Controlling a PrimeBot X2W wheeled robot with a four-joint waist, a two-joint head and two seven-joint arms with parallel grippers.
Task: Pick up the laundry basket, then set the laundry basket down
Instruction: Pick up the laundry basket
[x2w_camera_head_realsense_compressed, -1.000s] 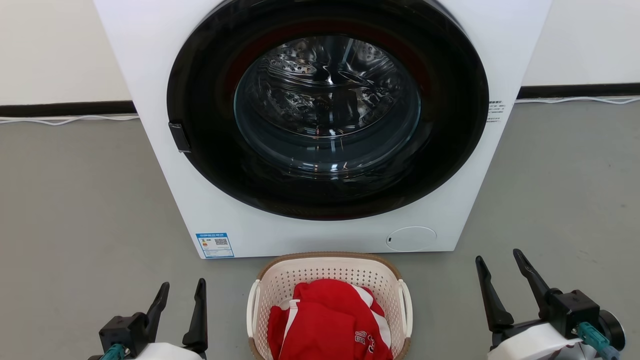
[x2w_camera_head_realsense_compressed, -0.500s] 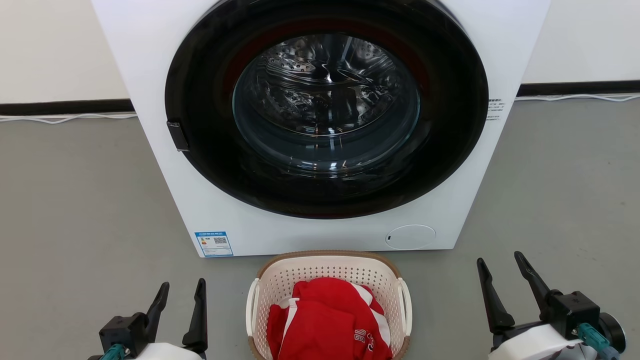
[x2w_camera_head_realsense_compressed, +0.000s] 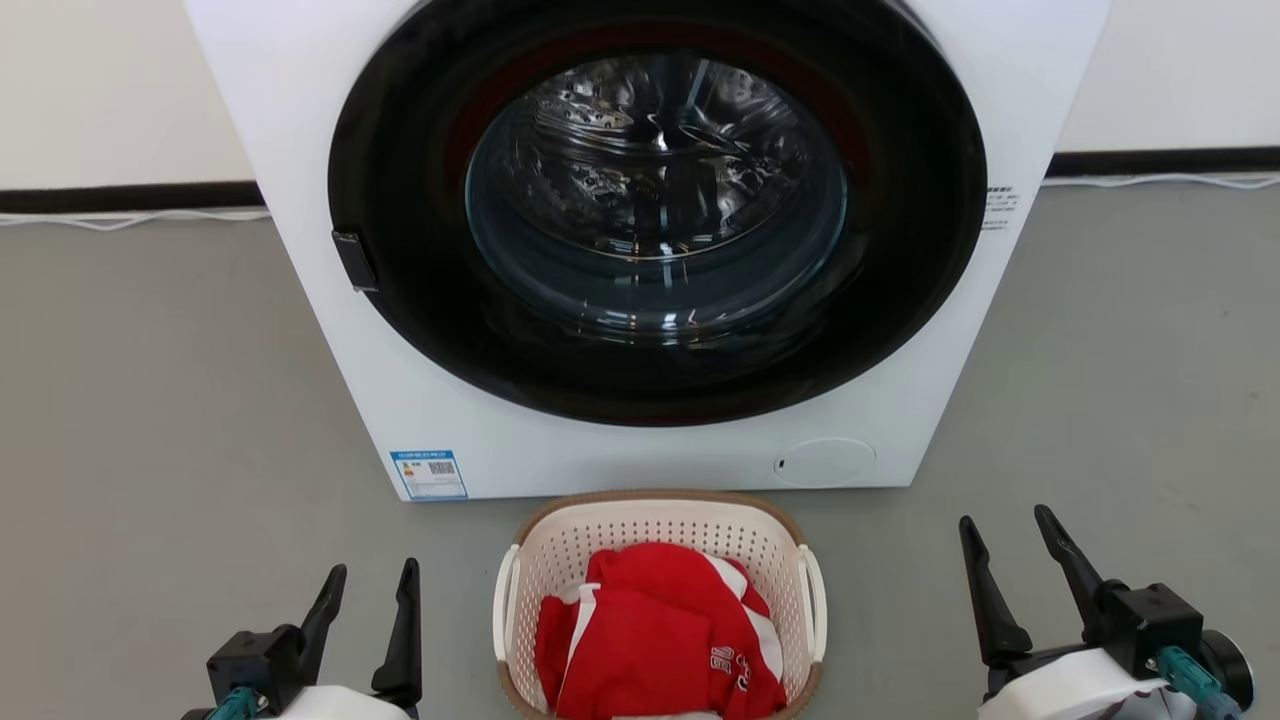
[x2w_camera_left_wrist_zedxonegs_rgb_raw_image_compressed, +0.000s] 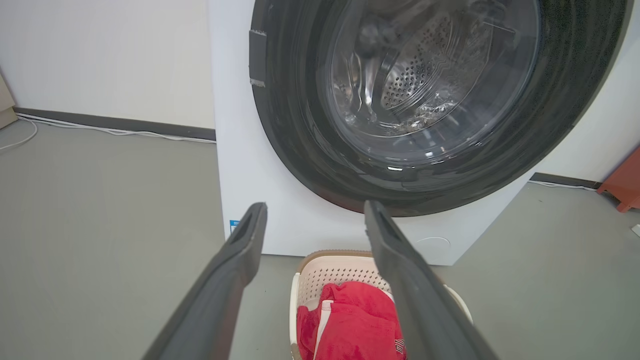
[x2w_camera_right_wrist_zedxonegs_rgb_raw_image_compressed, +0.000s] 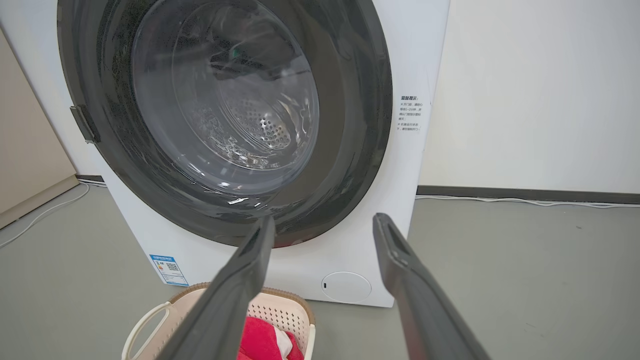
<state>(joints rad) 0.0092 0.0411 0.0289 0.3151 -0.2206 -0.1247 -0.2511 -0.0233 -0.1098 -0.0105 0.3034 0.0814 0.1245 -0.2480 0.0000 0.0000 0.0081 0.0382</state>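
A white washer (x2w_camera_head_realsense_compressed: 300, 120) with a round dark door (x2w_camera_head_realsense_compressed: 655, 220) stands on the grey floor (x2w_camera_head_realsense_compressed: 150, 400). The basket (x2w_camera_head_realsense_compressed: 650, 497) sits on the floor just in front of the washer, between the two grippers, with red cloth (x2w_camera_head_realsense_compressed: 650, 640) heaped inside. The left gripper (x2w_camera_head_realsense_compressed: 374, 567) and right gripper (x2w_camera_head_realsense_compressed: 1003, 515) flank it, clear of its handles, each spread wide and holding nothing.
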